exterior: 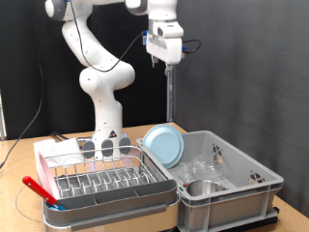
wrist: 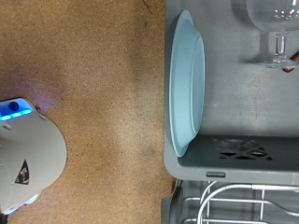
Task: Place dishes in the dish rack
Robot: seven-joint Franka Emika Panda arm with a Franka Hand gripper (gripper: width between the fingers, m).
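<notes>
The light blue plate [exterior: 165,147] is leaning upright inside the grey crate [exterior: 253,179]; the gripper [exterior: 167,60] is hovering high above, open and empty.

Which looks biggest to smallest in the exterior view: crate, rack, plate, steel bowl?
1. Crate
2. Rack, in its grey tray; close behind the crate
3. Plate, leaning in the crate
4. Steel bowl, partly hidden by the crate wall, so unsure

Gripper hangs high above.
</notes>
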